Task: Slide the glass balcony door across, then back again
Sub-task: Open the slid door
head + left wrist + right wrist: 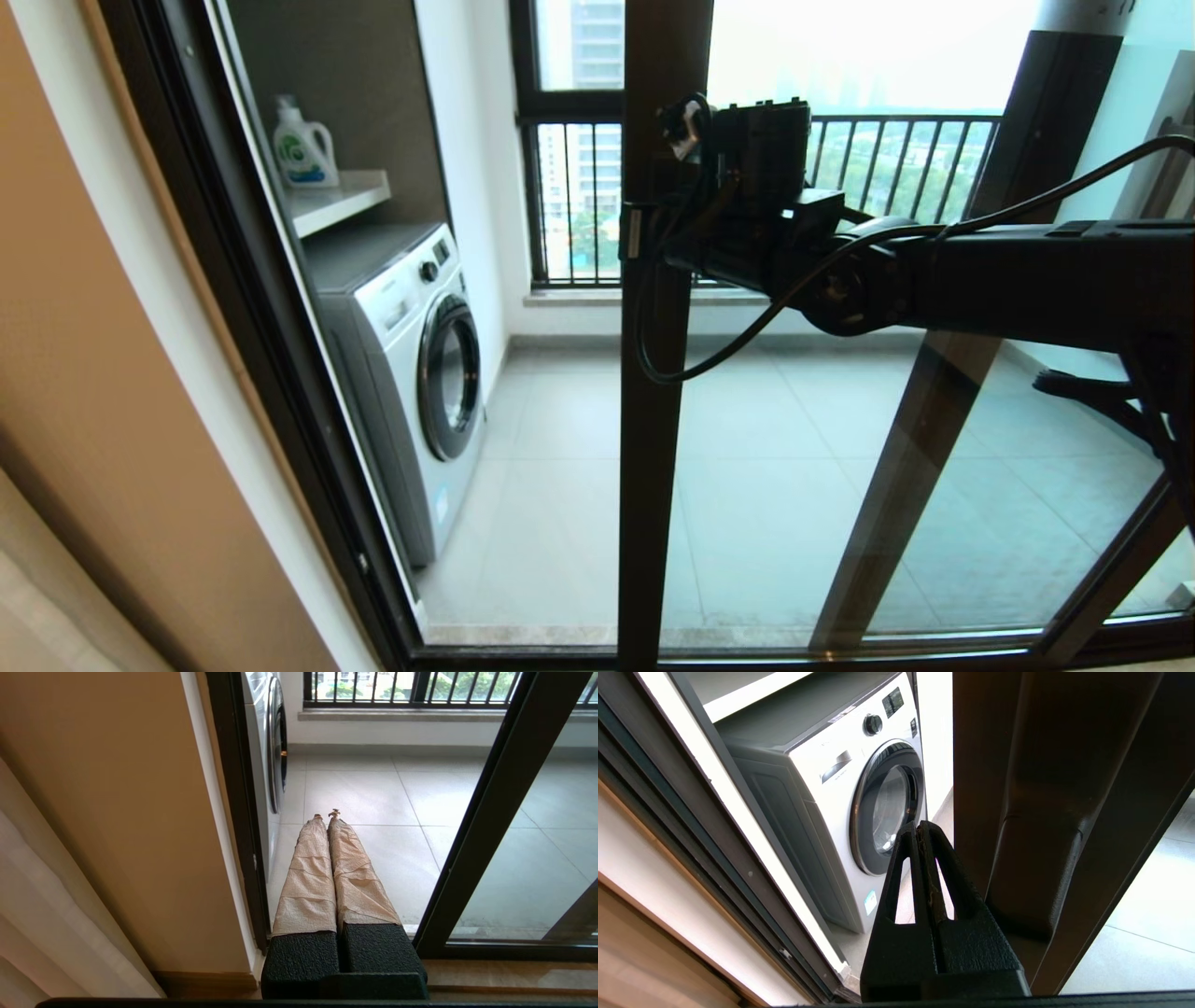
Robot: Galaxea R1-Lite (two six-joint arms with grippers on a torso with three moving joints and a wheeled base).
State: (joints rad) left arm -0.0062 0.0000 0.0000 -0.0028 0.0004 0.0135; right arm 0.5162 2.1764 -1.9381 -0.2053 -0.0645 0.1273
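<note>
The glass balcony door [652, 467] stands partly slid over, its dark-brown edge upright near the middle of the head view and an open gap to its left. My right arm reaches in from the right at mid height. The right gripper [633, 233] is shut on nothing, its fingers [920, 858] lying against the gap side of that upright, beside the dark bar handle [1041, 812]. The left gripper [326, 814] is shut and empty, its paper-wrapped fingers held low at the doorway between the jamb and the door's upright [495, 812]. It is outside the head view.
A white washing machine [411, 373] stands on the balcony at the left, below a shelf with a detergent bottle [302, 145]. The dark door jamb [261, 327] and beige wall [103, 373] bound the gap on the left. A second dark-framed panel upright [934, 448] and the railed window [896, 159] lie beyond.
</note>
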